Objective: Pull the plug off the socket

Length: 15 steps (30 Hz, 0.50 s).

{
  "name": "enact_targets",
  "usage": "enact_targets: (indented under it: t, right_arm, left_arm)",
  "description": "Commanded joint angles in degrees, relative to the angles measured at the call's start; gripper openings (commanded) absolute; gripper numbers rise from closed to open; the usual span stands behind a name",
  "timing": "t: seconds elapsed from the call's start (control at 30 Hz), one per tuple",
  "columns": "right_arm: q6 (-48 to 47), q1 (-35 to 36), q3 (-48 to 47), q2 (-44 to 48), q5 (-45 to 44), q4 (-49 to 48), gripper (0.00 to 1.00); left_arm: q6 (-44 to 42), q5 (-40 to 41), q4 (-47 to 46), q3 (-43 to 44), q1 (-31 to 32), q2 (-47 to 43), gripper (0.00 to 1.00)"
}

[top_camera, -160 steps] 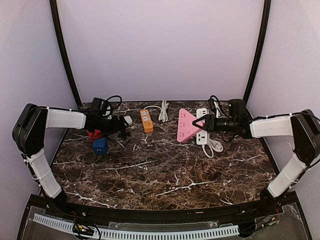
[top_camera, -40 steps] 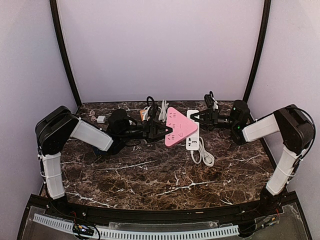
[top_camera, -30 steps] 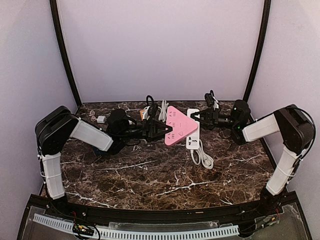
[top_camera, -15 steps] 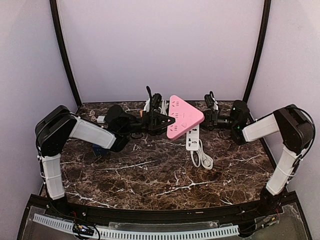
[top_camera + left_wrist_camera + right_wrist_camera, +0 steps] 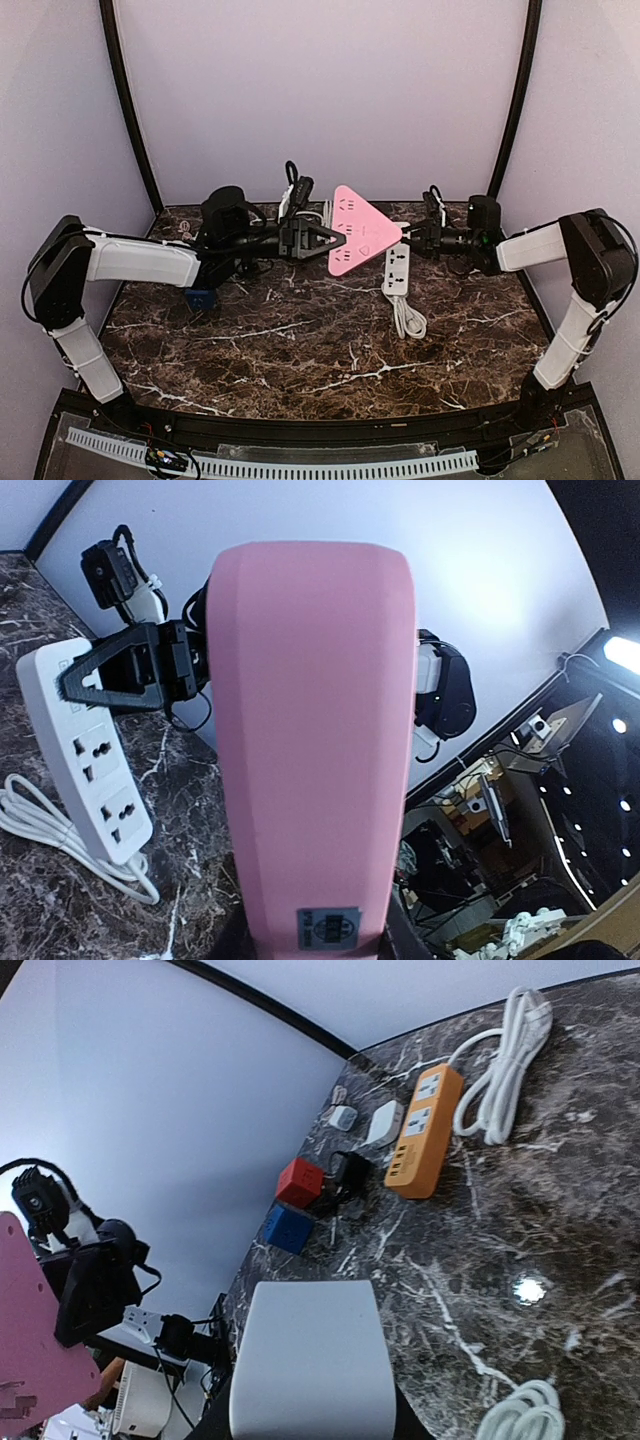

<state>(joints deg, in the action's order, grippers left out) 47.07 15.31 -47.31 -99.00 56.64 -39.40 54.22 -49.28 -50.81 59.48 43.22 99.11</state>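
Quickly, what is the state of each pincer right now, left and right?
The left pincer is closed on the pink power strip.
The right pincer is closed on the white power strip.

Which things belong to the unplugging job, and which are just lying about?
In the job: pink power strip, in the left end effector; white power strip, in the right end effector.
Lying about: orange power strip, red cube, blue cube.

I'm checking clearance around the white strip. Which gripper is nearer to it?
Right. The right gripper is gripping the far end of the white strip. The left gripper is farther off to its left, holding the pink socket aloft.
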Motion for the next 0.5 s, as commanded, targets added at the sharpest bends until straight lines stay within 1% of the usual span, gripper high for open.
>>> enact_targets:
  t: [0.0,0.1,0.17,0.27,0.37,0.47]
  right_arm:
    - [-15.7,-7.4,-6.7,4.6,-7.0,18.4,0.00]
    - [-18.6,-12.0,-10.6,5.9,-11.3,23.1,0.00]
    - [-21.3,-14.5,-15.6,5.5,-14.6,26.9,0.00]
    - [-23.8,-14.8,-24.5,2.5,-17.8,31.7,0.00]
    - [-24.1,-14.5,-33.2,-2.3,-18.0,34.6,0.00]
    - [-28.2,-12.5,-41.7,-6.7,-22.7,41.4,0.00]
  left_arm:
    - [-14.2,6.6,17.6,-1.7,-2.0,-7.1,0.01]
    - [-13.7,7.8,18.7,-3.1,-4.0,-8.4,0.01]
    - [-13.7,8.3,19.1,-3.8,-4.9,-8.9,0.01]
    - [-14.2,9.0,20.1,-4.4,-5.6,-9.5,0.01]
    - [-14.6,9.7,20.8,-4.8,-6.0,-9.9,0.01]
    - [-14.8,10.7,21.7,-5.3,-6.6,-10.4,0.01]
